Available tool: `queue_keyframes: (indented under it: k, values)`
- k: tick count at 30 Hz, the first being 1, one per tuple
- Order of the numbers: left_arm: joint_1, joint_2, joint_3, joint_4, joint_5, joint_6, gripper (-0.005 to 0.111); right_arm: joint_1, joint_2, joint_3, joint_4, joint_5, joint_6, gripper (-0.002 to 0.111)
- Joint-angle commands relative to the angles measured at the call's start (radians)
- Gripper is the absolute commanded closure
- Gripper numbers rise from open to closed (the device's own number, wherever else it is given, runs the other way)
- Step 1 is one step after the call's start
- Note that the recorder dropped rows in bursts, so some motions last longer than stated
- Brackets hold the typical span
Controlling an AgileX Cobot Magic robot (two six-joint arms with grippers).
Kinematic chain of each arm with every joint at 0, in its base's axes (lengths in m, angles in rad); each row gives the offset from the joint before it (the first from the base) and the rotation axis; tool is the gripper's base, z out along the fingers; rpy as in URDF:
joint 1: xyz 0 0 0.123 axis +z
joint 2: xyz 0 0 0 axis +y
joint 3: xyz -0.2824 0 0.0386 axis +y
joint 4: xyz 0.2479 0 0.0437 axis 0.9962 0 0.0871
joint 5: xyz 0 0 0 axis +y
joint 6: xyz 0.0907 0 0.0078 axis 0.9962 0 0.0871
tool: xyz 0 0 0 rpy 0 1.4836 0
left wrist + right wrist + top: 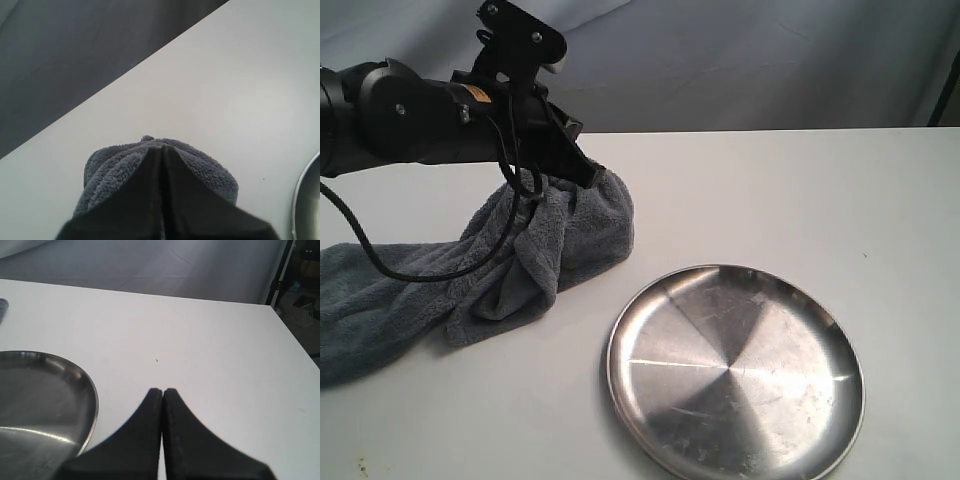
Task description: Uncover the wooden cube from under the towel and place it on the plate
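Left wrist view: my left fingers (144,186) are shut on nothing above the towel (111,165), which looks soft and limp; right fingers (149,412) pressed together.

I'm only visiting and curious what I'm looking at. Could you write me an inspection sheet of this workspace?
Surface: white table, flat.
Job's things: dark grey fluffy towel bunched on the table; round shiny silver metal plate empty; wooden cube not visible.
Clutter: nothing seen.
Tools: left tool shut, holding nothing, above the towel; right tool shut, holding nothing, beside the plate.
Cables: black cable loops down across the towel.
Surroundings: grey backdrop behind the table.
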State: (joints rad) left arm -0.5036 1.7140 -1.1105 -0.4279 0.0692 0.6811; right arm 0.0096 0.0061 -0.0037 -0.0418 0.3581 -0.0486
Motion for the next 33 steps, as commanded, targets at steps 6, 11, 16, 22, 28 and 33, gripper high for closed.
queue_keyframes:
  k: [6,11,16,22,28,33]
  values:
    - [0.000,0.019,-0.001,-0.052,-0.024,-0.037,0.029,0.002,-0.006,0.004,0.005,-0.007,-0.003,0.108]
    - [0.000,0.056,-0.001,-0.052,-0.090,-0.045,0.008,0.002,-0.006,0.004,0.005,-0.007,-0.003,0.108]
    - [0.000,0.093,-0.001,-0.052,-0.164,-0.045,0.009,0.002,-0.006,0.004,0.005,-0.007,-0.003,0.108]
    - [0.000,0.177,-0.001,-0.064,-0.263,-0.049,0.009,0.002,-0.006,0.004,0.005,-0.007,-0.003,0.108]
    - [0.011,0.247,-0.017,-0.202,-0.337,-0.052,0.009,0.002,-0.006,0.004,0.005,-0.007,-0.003,0.108]
    - [0.016,0.288,-0.065,-0.220,-0.298,-0.052,0.012,0.002,-0.006,0.004,0.005,-0.007,-0.003,0.108]
